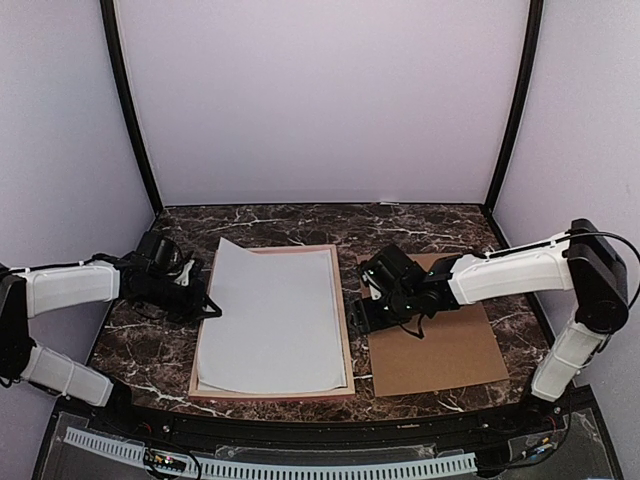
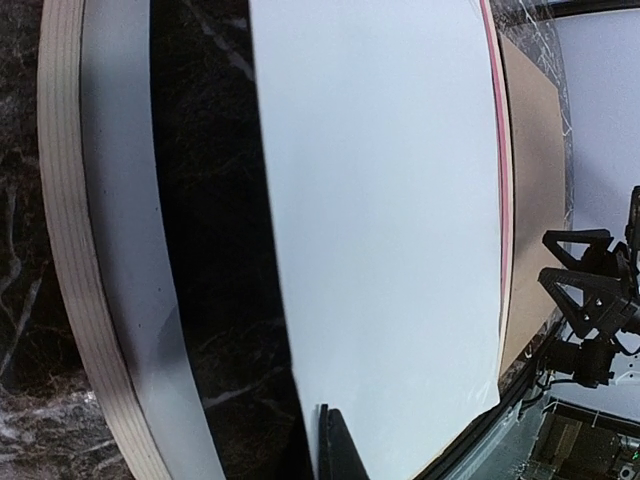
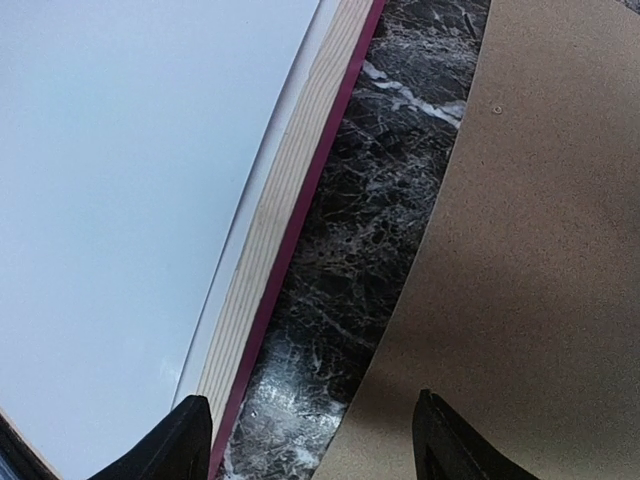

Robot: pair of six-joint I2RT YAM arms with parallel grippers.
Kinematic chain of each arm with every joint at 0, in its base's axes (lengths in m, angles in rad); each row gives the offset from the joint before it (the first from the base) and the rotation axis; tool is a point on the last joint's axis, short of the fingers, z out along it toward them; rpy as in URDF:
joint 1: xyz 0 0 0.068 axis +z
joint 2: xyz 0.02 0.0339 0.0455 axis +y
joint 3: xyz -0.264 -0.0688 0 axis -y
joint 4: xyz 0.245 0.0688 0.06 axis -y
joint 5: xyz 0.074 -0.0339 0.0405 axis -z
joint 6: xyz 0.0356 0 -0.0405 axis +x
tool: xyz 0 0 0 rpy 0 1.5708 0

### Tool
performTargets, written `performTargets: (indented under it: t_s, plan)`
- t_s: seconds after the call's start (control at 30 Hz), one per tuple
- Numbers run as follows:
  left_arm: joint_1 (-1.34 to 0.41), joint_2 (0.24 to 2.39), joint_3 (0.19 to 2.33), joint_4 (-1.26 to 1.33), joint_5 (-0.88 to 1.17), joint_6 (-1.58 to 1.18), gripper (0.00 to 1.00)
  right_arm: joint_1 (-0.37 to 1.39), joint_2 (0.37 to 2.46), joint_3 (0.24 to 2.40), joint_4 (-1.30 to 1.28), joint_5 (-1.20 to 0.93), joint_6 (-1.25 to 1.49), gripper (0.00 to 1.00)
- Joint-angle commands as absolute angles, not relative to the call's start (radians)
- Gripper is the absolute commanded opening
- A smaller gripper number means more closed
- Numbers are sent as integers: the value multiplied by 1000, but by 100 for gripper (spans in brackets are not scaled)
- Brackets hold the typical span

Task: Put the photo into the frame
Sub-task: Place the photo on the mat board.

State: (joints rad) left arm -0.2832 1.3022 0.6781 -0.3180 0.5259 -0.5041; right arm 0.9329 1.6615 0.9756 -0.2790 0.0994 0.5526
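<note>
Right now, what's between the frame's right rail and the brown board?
Only a bare strip of dark marble table separates the frame from the brown board; nothing lies on it. Clearest in the right wrist view, where the open right claw straddles it.

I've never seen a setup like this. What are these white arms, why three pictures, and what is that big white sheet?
Two robot arms sit at a marble table. One picture looks down from above; the other two come from cameras on each wrist. The frame lies back side up, pale wood showing. The white sheet is the photo seen from its blank back; the left gripper, shut, holds its edge, tilted over the frame. The right gripper hangs open, empty, between the frame and a brown board.
</note>
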Motion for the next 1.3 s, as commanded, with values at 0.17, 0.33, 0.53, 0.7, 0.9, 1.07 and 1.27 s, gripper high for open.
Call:
performTargets:
  t_s: [0.17, 0.33, 0.53, 0.7, 0.9, 1.07, 1.27]
  plan:
    - [-276, 1236, 600, -195, 525, -594, 0, 909, 1697, 1014, -223, 73, 528, 70]
    - [-276, 1276, 625, -183, 538, -565, 0, 904, 1712, 1018, -214, 58, 528, 70]
    - [-276, 1305, 662, -193, 524, -529, 0, 903, 1710, 1026, -208, 42, 531, 70]
    - [-276, 1334, 684, -204, 514, -503, 0, 903, 1716, 1031, -211, 39, 531, 70]
    - [-276, 1363, 696, -212, 520, -486, 0, 904, 1720, 1031, -212, 35, 533, 70]
    - [-276, 1361, 684, -204, 515, -495, 0, 903, 1717, 1036, -215, 24, 534, 70]
    - [-276, 1356, 673, -203, 501, -498, 9, 905, 1699, 1036, -206, 3, 540, 70]
